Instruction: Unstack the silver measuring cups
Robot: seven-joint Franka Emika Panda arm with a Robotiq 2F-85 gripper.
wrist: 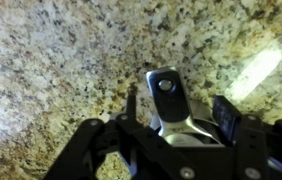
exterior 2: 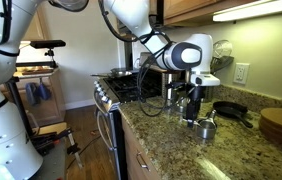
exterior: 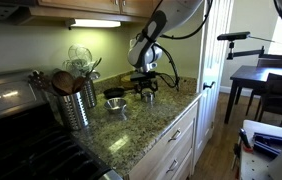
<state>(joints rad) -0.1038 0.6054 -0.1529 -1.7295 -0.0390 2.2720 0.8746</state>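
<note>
One silver measuring cup sits within the hand; whether clamped, cannot tell

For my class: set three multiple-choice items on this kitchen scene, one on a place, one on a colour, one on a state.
1. The gripper hangs over: A the stove; B the granite counter; C the dining table.
2. The round pan is: A red; B white; C dark.
3. The utensil canister is: A upright; B tipped over; C empty.
Key: 1 B, speckled stone lies under it, beside a measuring cup. 2 C, it looks black. 3 A, it stands with wooden utensils in it.
</note>
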